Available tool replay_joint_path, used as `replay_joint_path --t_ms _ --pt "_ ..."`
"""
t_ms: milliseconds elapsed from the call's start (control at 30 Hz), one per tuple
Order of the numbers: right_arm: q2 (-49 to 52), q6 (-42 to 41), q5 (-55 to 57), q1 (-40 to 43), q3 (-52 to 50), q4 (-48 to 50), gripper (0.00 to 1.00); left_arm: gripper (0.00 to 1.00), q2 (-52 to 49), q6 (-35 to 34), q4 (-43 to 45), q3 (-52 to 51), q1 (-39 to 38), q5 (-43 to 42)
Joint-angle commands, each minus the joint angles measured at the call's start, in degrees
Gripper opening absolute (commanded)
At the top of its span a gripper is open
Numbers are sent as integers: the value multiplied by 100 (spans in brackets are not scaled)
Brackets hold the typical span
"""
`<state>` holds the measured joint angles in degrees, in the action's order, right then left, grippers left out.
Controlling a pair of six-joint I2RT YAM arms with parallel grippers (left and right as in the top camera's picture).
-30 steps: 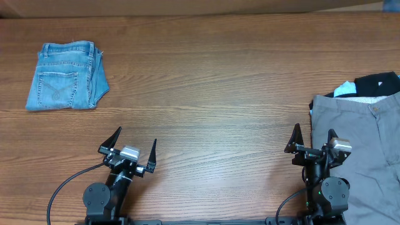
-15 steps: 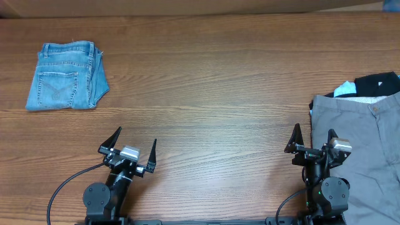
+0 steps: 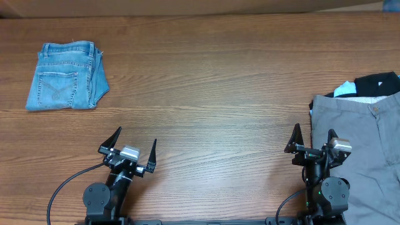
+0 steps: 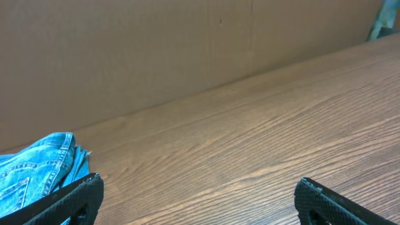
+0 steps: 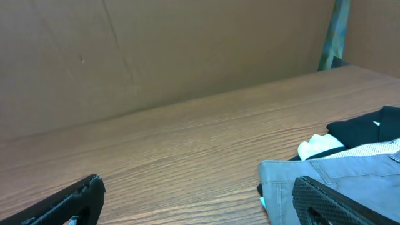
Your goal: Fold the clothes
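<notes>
Still unmoved: left claw [image 3: 136, 135], right claw [image 3: 314, 129], shorts [image 3: 365, 140].

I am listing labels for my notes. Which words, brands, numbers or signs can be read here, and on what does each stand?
None can be read.
The blue denim shorts show only pocket stitching.
The grey shorts show a button but no legible tag.
The black garment next to them shows no print.

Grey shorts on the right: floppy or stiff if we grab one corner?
Likely floppy: the grey shorts lie flat with soft creases, so a corner pinch would probably leave the rest hanging. Matte cloth, probably not slippery on the wooden table. A dark garment lies by their far edge and might drag along.
</notes>
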<state>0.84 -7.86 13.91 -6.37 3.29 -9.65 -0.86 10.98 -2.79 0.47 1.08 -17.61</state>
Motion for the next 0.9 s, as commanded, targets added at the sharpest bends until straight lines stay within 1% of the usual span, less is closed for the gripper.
replay_joint_path --t_ms 0,300,467,600,667,767,867 --pt "-68 24 11 35 -39 37 100 100 61 203 4 -20 -46 22" --pt "-68 20 -63 33 -39 37 100 100 61 203 4 -20 -46 -28" --pt "-68 20 -837 35 -35 177 100 100 61 177 35 -17 -46 -61" --pt "-68 20 -1816 33 17 184 100 100 61 35 407 85 -46 -575" --pt "-68 17 -2181 33 98 186 100 100 61 33 584 216 -46 -647" --pt "-68 13 -2302 33 358 179 100 100 59 7 573 568 -44 -579" --pt "-66 17 -2297 35 728 35 100 100 7 -142 326 1038 -37 -577"
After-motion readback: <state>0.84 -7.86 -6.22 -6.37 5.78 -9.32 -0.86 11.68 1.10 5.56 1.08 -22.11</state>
